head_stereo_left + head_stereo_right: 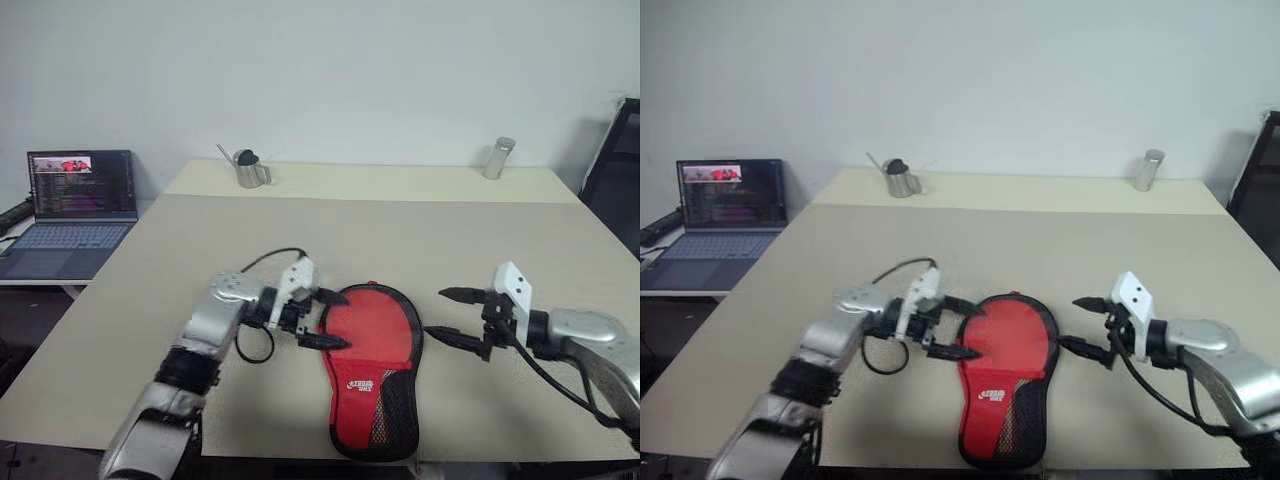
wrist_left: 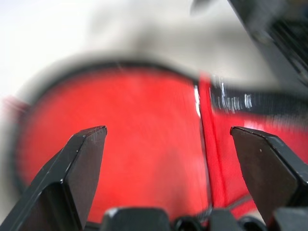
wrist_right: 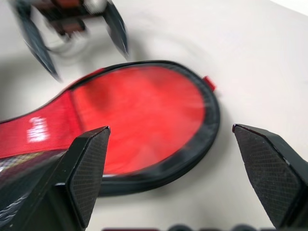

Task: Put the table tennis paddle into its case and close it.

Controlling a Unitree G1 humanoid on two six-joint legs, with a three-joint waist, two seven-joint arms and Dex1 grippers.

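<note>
The case [image 1: 372, 372] is lying flat on the tabletop [image 1: 300, 220], red side up, round end pointing away from the robot. Left gripper [image 1: 326, 320] and right gripper [image 1: 452, 315] are flanking that end, fingers released and empty, probably positioning to work it. Paddle not discernible.

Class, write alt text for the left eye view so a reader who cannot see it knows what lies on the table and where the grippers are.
A red, paddle-shaped soft case with black edging and a white logo lies flat on a beige table, between the open left gripper at its round end and the open right gripper, which holds nothing. A metal watering can, a metal cylinder and an open laptop sit farther back.
</note>
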